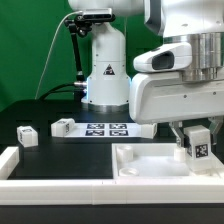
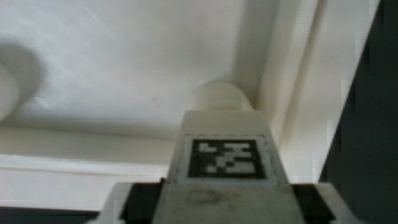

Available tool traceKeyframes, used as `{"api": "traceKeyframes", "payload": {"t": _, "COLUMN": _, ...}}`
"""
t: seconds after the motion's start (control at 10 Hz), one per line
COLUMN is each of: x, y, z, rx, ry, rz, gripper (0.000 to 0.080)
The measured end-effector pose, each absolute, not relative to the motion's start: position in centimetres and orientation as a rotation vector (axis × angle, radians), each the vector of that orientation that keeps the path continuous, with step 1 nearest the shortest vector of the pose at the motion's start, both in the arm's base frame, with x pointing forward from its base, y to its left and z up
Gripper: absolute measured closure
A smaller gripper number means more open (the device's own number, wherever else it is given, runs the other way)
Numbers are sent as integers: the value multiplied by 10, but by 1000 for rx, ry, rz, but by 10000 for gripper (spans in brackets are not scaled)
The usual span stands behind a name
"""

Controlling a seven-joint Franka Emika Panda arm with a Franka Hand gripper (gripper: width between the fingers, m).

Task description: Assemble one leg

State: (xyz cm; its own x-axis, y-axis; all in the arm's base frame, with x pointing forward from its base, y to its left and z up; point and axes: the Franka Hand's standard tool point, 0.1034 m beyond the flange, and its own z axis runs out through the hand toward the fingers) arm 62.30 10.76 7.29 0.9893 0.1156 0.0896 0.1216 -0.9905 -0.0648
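- Clamping a small white plastic leg that bears a black-and-white square tag, the arm's two-finger gripper has its jaws pressed against the leg's sides.
- The leg hangs upright over the large flat white tray-like panel, toward the exterior view's right; whether it touches the panel cannot be told.
- The wrist view shows the leg's end close to a rounded white bump in the panel's corner.
- One loose white block and another white block lie on the black table, near the marker board.
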Motion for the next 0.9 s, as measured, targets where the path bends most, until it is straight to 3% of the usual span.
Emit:
{"api": "traceKeyframes", "payload": {"t": 0.1, "x": 623, "y": 108, "z": 73, "rx": -3062, "ry": -147, "rz": -130, "gripper": 509}}
{"api": "traceKeyframes", "payload": {"t": 0.9, "x": 623, "y": 113, "z": 69, "rx": -2557, "ry": 1499, "rz": -133, "gripper": 508}}
